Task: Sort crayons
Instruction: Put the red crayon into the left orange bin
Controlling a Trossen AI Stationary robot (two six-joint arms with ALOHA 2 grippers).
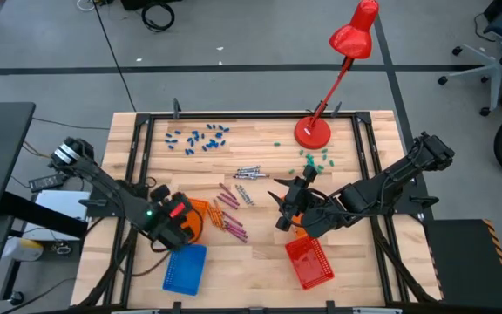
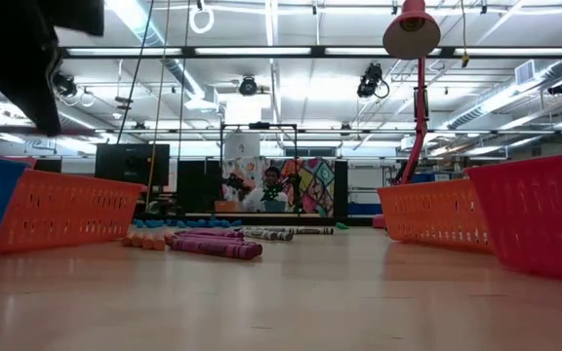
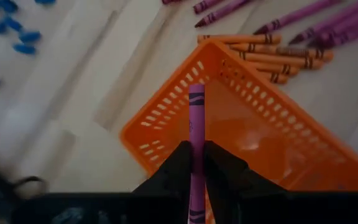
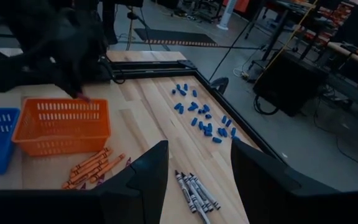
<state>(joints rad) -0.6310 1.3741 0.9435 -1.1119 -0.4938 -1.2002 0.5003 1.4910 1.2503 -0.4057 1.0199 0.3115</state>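
— Holding what, exactly?

— My left gripper (image 3: pixel 196 167) is clamped on a magenta crayon (image 3: pixel 196 118), hanging just over the rim of the orange basket (image 3: pixel 166 127). I judge this the drop-off step; next I centre over the basket and let go.

— And the rest?

— More magenta crayons (image 1: pixel 231 225) and orange crayons (image 3: pixel 278 56) lie beside it, grey crayons (image 1: pixel 249 173) farther out. My right gripper (image 1: pixel 288 206) waits mid-table, fingers apart, holding nothing.
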